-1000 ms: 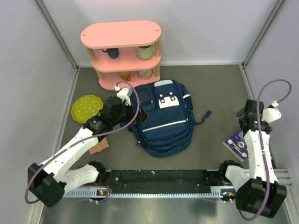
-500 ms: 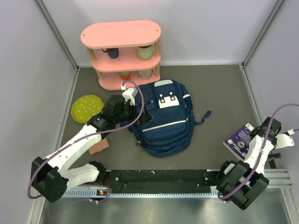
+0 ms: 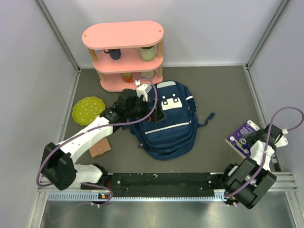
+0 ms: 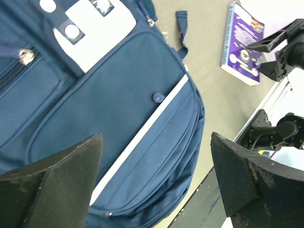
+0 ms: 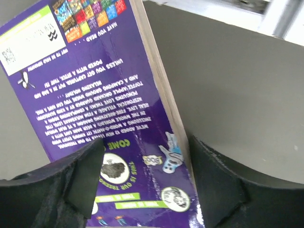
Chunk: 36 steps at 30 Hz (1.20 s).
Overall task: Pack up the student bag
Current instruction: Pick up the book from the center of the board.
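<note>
We see the student bag (image 3: 166,126) lying flat on the grey table (image 3: 218,90), at about the middle of the overhead frame. Its front faces up, with the white patches towards the top and the rounded bottom end towards the lower edge. One strap end pokes out on its right side.

The left gripper (image 3: 156,114) hangs over the upper left part of the bag. In its own wrist view both dark fingers (image 4: 57,185) stand spread as wide as they go, one in each lower corner, with nothing between them but the blue fabric, a white stripe and a small round snap below.

At the right edge of the overhead frame lies a purple book (image 3: 243,130), well apart from the bag. The right gripper (image 3: 250,138) is down at its lower right end. In the right wrist view the back cover fills the upper left, and the two fingers (image 5: 80,185) stand partly apart over the book's lower end, one above the cover and one at its long edge. We cannot tell whether they press on it or have any hold.

A pink shelf (image 3: 124,35) stands at the top of the frame, just above the bag, with cups on its tiers. A green plate (image 3: 88,110) lies at the left, and a small brown card (image 3: 100,147) below it
</note>
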### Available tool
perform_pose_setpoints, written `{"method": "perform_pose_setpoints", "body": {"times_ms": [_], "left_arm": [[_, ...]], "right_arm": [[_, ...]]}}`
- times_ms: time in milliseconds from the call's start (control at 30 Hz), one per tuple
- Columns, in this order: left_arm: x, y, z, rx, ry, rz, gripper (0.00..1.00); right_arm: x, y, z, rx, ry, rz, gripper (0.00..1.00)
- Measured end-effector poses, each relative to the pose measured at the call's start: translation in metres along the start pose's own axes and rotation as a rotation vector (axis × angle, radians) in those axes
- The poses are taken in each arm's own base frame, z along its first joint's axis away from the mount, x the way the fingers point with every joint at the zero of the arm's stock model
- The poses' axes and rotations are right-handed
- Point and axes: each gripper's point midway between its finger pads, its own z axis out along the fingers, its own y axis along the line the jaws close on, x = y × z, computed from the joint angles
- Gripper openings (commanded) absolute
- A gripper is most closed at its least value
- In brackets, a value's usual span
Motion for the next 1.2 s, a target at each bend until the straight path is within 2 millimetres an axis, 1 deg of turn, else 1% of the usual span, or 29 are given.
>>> {"method": "perform_pose_setpoints", "body": {"times_ms": [67,100,200,233,300,333,367,467,600,700,867,967,1067,1200], "left_arm": [[-0.005,-0.008,0.009,0.026,0.006,0.01,0.99],[-0.008,-0.013,0.015,0.042,0.012,0.017,0.99],[-0.011,-0.025,0.029,0.082,0.036,0.03,0.99],[-0.01,-0.028,0.031,0.089,0.041,0.033,0.99],[-0.008,-0.033,0.037,0.105,0.056,0.037,0.99],[-0.006,-0.035,0.039,0.11,0.062,0.039,0.98],[-0.004,-0.036,0.041,0.114,0.07,0.04,0.99],[-0.001,-0.039,0.042,0.122,0.081,0.043,0.99],[-0.001,-0.039,0.042,0.121,0.08,0.046,0.99],[-0.001,-0.038,0.042,0.117,0.078,0.048,0.98],[-0.004,-0.037,0.043,0.109,0.07,0.05,0.98],[-0.008,-0.039,0.042,0.111,0.06,0.054,0.99],[-0.012,-0.04,0.042,0.111,0.049,0.056,0.99],[-0.013,-0.039,0.042,0.103,0.046,0.055,0.99]], "right_arm": [[0.001,0.009,0.002,-0.048,0.009,-0.026,0.53],[0.003,0.015,0.003,-0.078,0.019,-0.04,0.48],[0.01,0.034,0.007,-0.16,0.057,-0.086,0.28],[0.011,0.042,0.007,-0.184,0.069,-0.104,0.13],[0.012,0.057,0.009,-0.232,0.09,-0.138,0.03],[0.012,0.065,0.01,-0.255,0.101,-0.151,0.0],[0.012,0.074,0.011,-0.282,0.11,-0.165,0.0],[0.018,0.087,0.013,-0.33,0.138,-0.193,0.0],[0.024,0.096,0.009,-0.375,0.157,-0.215,0.0],[0.031,0.101,0.002,-0.414,0.183,-0.238,0.0],[0.047,0.112,-0.025,-0.524,0.264,-0.247,0.0],[0.051,0.119,-0.04,-0.583,0.297,-0.248,0.0],[0.047,0.133,-0.058,-0.657,0.311,-0.242,0.0],[0.039,0.149,-0.083,-0.756,0.299,-0.24,0.0]]}}
